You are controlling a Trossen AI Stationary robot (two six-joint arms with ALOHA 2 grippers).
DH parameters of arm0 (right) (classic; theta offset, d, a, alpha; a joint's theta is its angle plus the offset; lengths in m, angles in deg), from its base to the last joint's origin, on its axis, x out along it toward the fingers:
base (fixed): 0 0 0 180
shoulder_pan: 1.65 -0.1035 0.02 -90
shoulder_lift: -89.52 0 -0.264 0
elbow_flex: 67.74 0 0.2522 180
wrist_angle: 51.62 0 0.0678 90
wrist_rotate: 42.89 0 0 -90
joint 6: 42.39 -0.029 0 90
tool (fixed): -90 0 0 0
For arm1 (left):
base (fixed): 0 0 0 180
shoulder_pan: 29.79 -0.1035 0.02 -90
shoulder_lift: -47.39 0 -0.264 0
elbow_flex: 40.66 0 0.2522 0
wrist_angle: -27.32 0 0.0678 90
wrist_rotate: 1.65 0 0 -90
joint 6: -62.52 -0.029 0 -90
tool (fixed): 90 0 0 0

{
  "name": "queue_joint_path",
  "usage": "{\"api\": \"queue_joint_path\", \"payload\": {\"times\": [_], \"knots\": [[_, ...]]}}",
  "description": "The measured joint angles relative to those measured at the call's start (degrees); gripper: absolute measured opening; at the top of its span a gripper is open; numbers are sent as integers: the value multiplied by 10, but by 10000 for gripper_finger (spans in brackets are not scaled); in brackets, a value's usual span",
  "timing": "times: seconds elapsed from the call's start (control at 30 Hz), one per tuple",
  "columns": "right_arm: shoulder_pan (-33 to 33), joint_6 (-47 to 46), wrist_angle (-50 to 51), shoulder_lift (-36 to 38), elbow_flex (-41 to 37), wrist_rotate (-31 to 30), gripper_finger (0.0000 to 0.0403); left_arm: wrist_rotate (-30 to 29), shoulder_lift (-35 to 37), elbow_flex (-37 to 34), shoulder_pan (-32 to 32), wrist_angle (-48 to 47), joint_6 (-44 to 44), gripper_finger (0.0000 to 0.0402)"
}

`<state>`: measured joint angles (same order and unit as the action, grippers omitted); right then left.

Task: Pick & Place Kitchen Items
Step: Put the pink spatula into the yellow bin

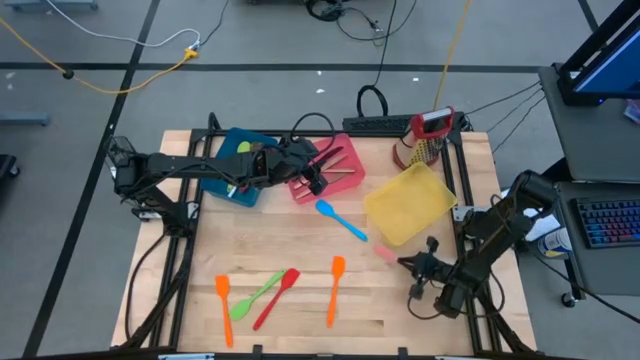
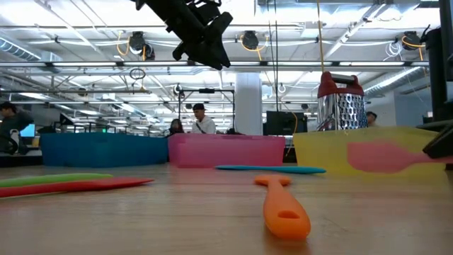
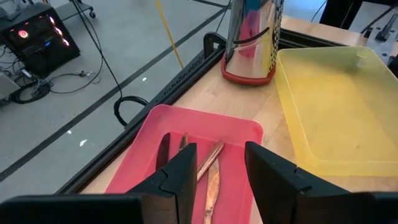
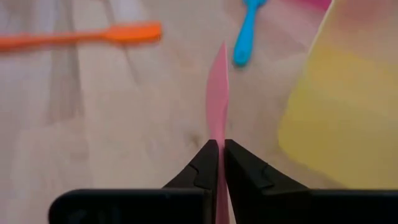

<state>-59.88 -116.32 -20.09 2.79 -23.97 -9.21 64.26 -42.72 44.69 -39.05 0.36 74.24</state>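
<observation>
Left gripper hovers above the pink bin, fingers spread, nothing between them; copper cutlery lies inside the bin. Blue spatula on the table between the pink bin and the yellow bin. Right gripper pinches a pink spatula just beside the yellow bin.

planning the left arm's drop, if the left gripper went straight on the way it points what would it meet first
Most likely the grater: the open left gripper points out over the pink bin, past the copper cutlery lying on its floor. How high it hangs is unclear.
</observation>
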Motion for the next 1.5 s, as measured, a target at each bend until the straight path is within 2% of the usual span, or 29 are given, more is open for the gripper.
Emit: {"api": "queue_joint_path", "payload": {"times": [0.27,0.4,0.5,0.57,0.73,0.83,0.93,1.1,1.27,1.37,1.5], "knots": [[19,36,-9,2,0,14,2,9,0,0,1,-2,11,140],[19,46,-13,3,0,23,0,101,-10,1,11,0,10,140],[19,46,-15,3,0,26,0,182,-36,1,37,2,-35,140],[20,48,-17,3,0,26,0,214,-61,1,60,15,-66,140],[20,70,-17,3,0,54,0,223,-137,0,113,100,-64,140],[21,65,-17,3,0,73,2,220,-169,0,127,178,-31,140],[23,59,-12,3,0,78,16,224,-195,0,132,234,1,140],[24,76,-10,3,1,86,55,231,-223,0,128,240,-13,140],[23,73,-5,5,1,87,97,278,-262,0,117,282,-11,140],[22,72,5,20,1,89,118,300,-281,0,117,328,-15,140],[22,50,41,58,1,110,131,302,-287,0,114,344,-20,140]]}}
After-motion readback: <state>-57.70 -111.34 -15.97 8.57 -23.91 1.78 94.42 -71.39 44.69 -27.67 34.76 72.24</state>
